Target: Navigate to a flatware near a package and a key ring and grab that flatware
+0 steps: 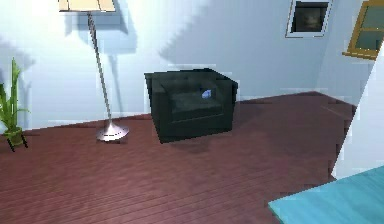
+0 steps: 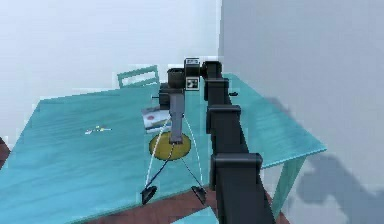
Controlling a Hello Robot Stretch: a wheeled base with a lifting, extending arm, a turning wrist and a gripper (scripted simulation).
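A teal table (image 2: pixel 70 150) carries a yellow disc (image 2: pixel 172 148), a small boxy package-like thing (image 2: pixel 152 120) with a red spot, and a tiny white thing (image 2: pixel 97 128) farther left. No flatware shape can be made out. The dark arm (image 2: pixel 228 140) rises from the bottom edge over the table. My gripper (image 2: pixel 174 188) hangs from its dark body, with thin fingers (image 2: pixel 150 193) reaching down past the disc toward the table's near edge. The disc lies behind it, but it holds nothing.
A teal chair (image 2: pixel 137 75) stands behind the table, by a pale wall. Ahead are a dark armchair (image 1: pixel 190 102) with a small pale thing on its seat, a floor lamp (image 1: pixel 100 70), a plant (image 1: pixel 12 105), a table corner (image 1: pixel 335 200) and dark wood floor (image 1: pixel 150 180).
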